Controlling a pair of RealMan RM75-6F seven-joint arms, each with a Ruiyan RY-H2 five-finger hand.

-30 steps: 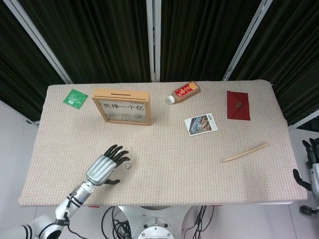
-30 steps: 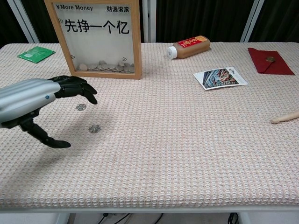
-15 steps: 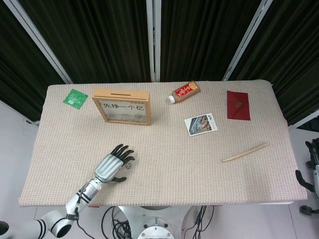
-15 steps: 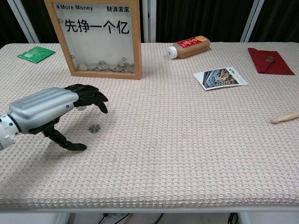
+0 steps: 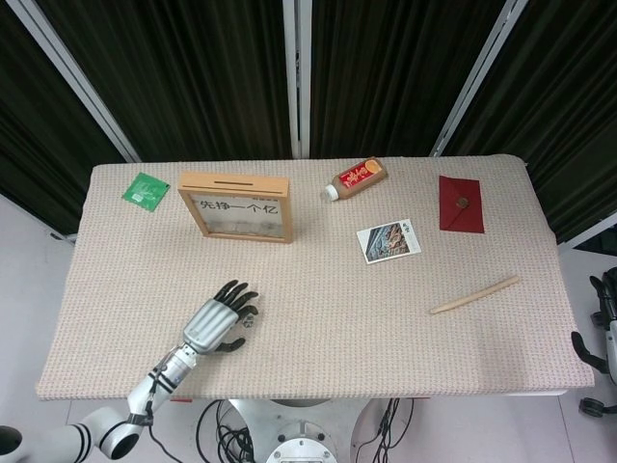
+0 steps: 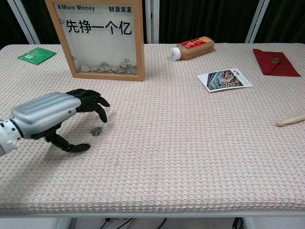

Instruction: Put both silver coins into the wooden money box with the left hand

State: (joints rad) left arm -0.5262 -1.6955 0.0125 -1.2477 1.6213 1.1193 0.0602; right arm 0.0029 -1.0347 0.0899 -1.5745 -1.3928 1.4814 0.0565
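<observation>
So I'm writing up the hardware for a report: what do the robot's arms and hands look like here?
The left hand has a smooth silver-grey back, with a small blue dot on it, and black segmented fingers and thumb. Its wrist is white with black bands and thin dark cables, leading to a white forearm. Of the right hand, only dark fingers and a grey part show at the head view's edge.

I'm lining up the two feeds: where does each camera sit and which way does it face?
Head view: high above the near table edge, looking down on the whole table; shows the left hand and right hand.
Chest view: low at the near edge, facing the money box; left hand only.
Both share the left hand and money box.
</observation>
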